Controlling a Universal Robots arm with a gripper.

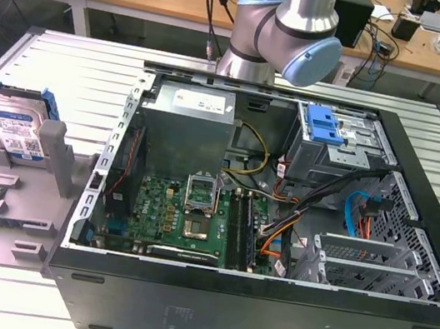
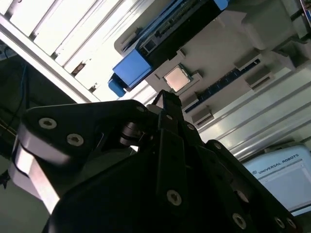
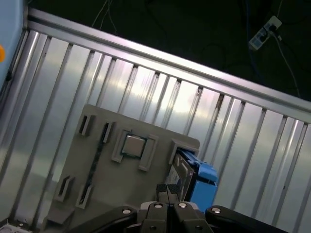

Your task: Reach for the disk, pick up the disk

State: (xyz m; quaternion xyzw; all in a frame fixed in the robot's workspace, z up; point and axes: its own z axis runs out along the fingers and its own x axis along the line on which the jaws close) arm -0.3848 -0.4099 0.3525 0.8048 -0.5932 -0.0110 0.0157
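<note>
Lettering on white box; barcodes on disk

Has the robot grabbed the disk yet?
Not yet. Done: nothing so far. The disk stands untouched in its grey holder beside the computer case. In hand: the reach. In the first wrist view the gripper hangs over the holder, near the disk's blue bracket, shut and holding nothing. Left: getting to the disk, gripping it and lifting it.
</note>
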